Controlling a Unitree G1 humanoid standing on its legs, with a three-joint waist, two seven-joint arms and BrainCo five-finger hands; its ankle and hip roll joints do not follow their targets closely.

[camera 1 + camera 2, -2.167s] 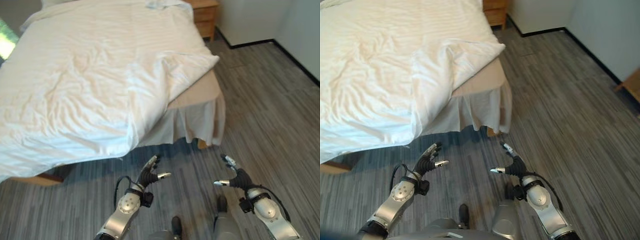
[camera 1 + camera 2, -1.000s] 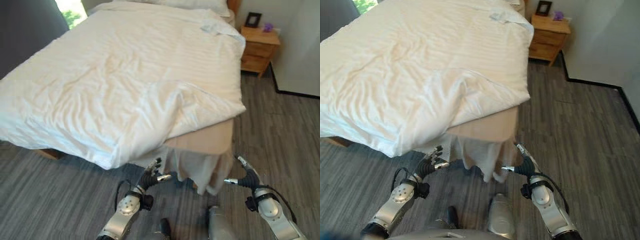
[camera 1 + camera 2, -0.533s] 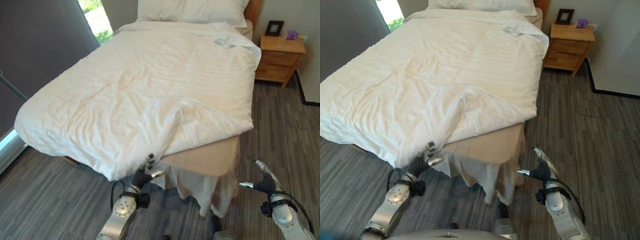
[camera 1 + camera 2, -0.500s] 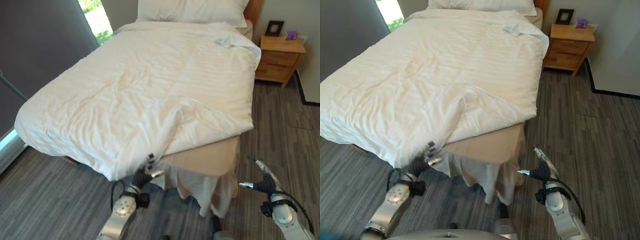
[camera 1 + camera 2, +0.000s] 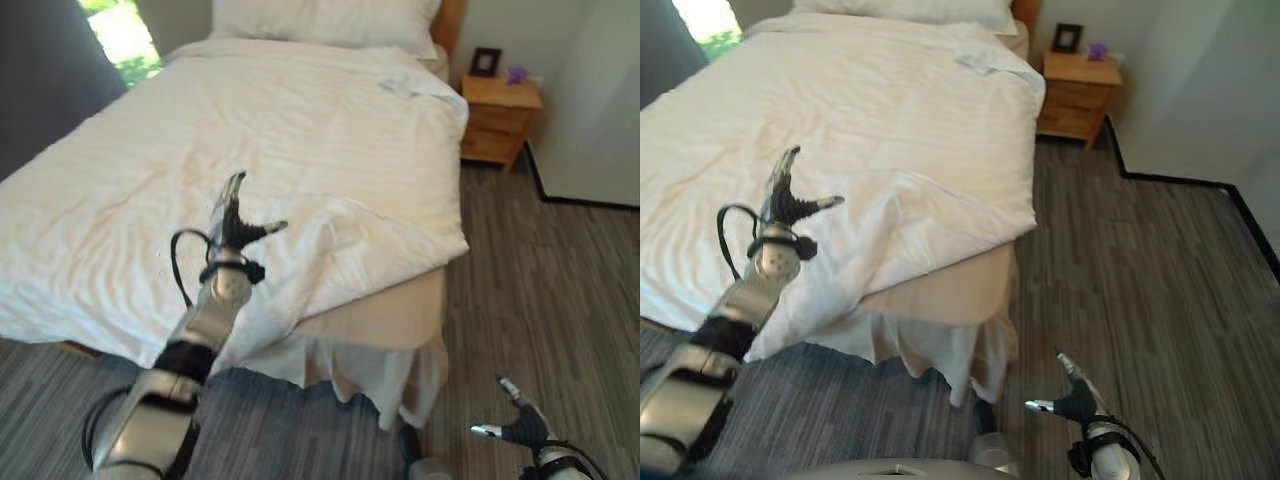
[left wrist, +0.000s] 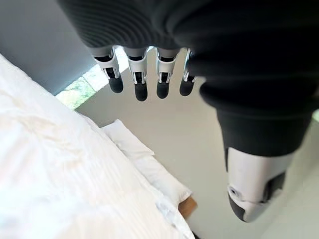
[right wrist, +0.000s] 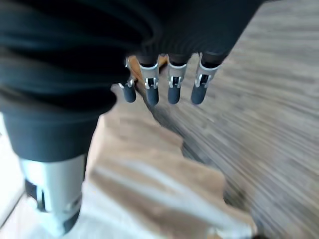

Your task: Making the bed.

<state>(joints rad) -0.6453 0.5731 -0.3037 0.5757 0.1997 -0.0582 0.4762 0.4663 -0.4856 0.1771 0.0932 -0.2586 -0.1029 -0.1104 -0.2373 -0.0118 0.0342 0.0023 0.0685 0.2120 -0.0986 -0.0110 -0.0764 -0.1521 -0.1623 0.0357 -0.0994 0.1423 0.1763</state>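
A white duvet [image 5: 300, 130] covers the bed, rumpled and folded back at the near right corner [image 5: 380, 240], where the tan mattress [image 5: 385, 315] and white bed skirt [image 5: 370, 375] are bare. My left hand [image 5: 232, 222] is raised over the duvet's near part, fingers straight and spread, holding nothing; its fingers [image 6: 141, 79] show extended in the left wrist view. My right hand [image 5: 1072, 400] hangs low over the floor near the bed's corner, fingers relaxed and empty.
White pillows [image 5: 330, 20] lie at the head of the bed. A wooden nightstand [image 5: 500, 120] with a small frame stands at the bed's right, by a white wall [image 5: 590, 100]. Grey striped floor [image 5: 1140, 260] runs along the right side. A window [image 5: 120, 35] is at far left.
My left arm has lifted from below the bed's edge up over the duvet. My right hand has dropped lower in view. The camera has shifted a little.
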